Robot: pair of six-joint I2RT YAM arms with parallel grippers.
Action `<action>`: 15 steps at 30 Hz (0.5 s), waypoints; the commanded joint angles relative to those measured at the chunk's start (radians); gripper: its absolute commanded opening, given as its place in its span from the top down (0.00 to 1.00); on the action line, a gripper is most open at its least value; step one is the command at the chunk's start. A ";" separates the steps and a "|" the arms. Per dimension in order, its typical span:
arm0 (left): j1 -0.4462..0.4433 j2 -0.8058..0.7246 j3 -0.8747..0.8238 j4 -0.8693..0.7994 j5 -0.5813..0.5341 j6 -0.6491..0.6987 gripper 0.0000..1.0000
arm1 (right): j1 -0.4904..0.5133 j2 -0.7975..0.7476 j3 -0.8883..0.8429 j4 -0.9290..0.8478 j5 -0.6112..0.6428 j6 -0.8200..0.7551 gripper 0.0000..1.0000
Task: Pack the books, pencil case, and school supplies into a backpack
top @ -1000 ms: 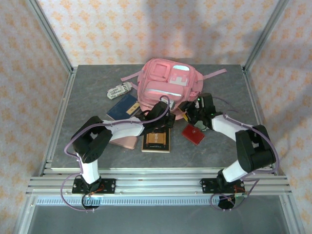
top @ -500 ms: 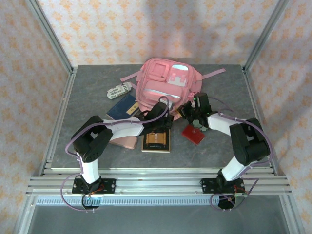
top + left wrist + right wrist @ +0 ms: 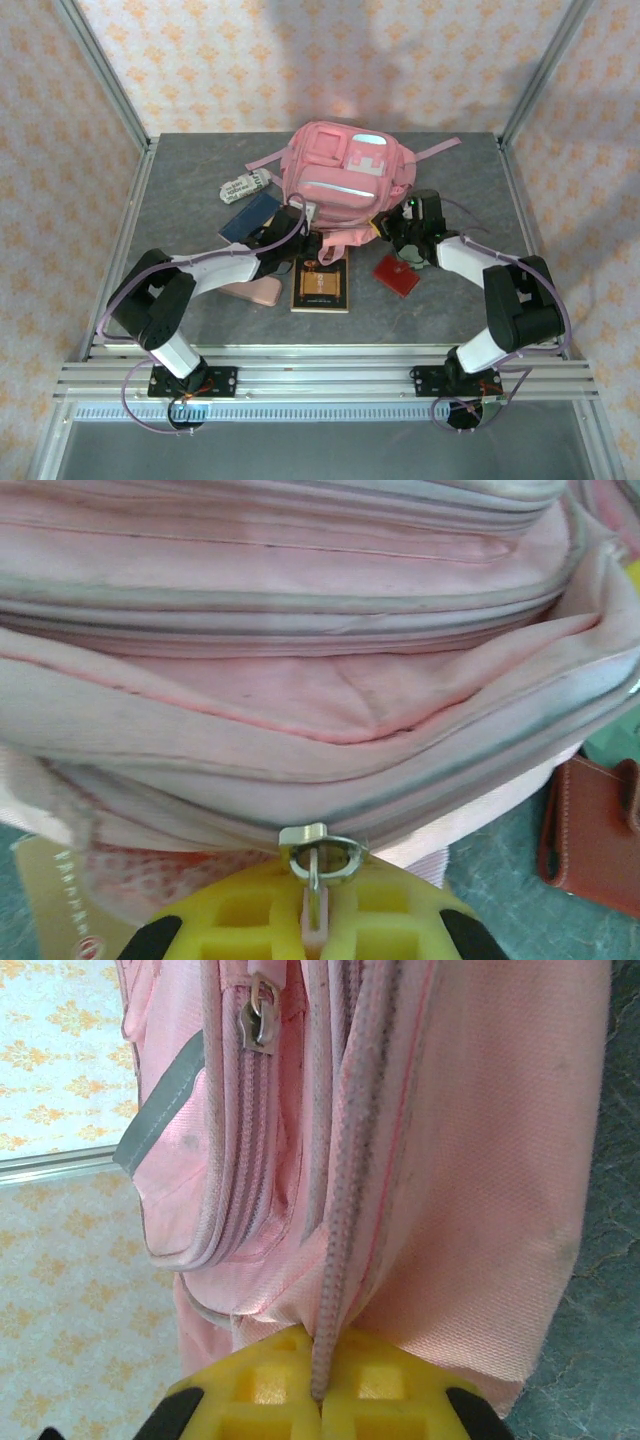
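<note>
The pink backpack (image 3: 345,178) lies at the back middle of the table. My left gripper (image 3: 297,216) is at its lower left edge, shut on the metal zipper pull (image 3: 318,845) between the yellow fingers (image 3: 250,910). My right gripper (image 3: 398,229) is at the lower right corner, shut on a pink piped seam (image 3: 335,1260) of the backpack (image 3: 470,1160). The navy book (image 3: 250,214) lies left of the bag and the brown book (image 3: 320,282) in front of it. A red square pad (image 3: 396,274) lies to the right. A white patterned pencil case (image 3: 243,186) lies at the left.
A flat pink item (image 3: 255,292) lies under my left arm beside the brown book. A brown leather piece (image 3: 590,830) lies on the grey table (image 3: 180,280) by the bag's right corner. Metal frame posts (image 3: 120,95) flank the table at both sides.
My right gripper has closed on the backpack's seam. My left gripper has moved left along the bag's lower edge with the zipper pull, and the left arm has swung outward.
</note>
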 commanded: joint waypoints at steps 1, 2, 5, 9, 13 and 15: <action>0.070 -0.060 -0.024 -0.088 -0.130 0.021 1.00 | -0.085 -0.011 0.024 0.004 0.155 -0.033 1.00; 0.070 -0.069 -0.017 -0.084 -0.118 0.022 1.00 | -0.086 -0.008 0.035 0.000 0.155 -0.036 1.00; 0.062 -0.094 0.025 -0.093 -0.104 0.026 1.00 | -0.097 0.007 0.078 -0.024 0.158 -0.054 1.00; 0.018 -0.125 0.098 -0.126 -0.079 0.044 1.00 | -0.135 0.039 0.149 -0.071 0.167 -0.086 1.00; -0.055 -0.108 0.164 -0.130 -0.078 0.052 1.00 | -0.182 0.090 0.216 -0.100 0.190 -0.113 1.00; -0.084 -0.074 0.190 -0.104 -0.072 0.039 1.00 | -0.195 0.140 0.274 -0.141 0.193 -0.134 1.00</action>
